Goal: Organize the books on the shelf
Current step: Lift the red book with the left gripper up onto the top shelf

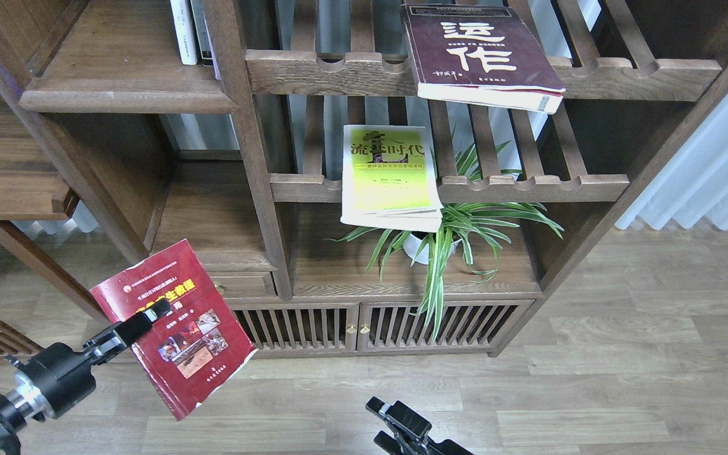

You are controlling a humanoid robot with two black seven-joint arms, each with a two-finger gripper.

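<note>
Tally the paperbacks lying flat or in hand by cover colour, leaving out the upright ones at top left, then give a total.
Dark maroon book, on the upper slatted rack: 1
Lime-yellow book, on the lower slatted rack: 1
Red book, held in the left gripper: 1
Total: 3

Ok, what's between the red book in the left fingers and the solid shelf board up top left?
Head view: from the red book up to the shelf, only the small drawer ledge and an open cubby; no book.
</note>
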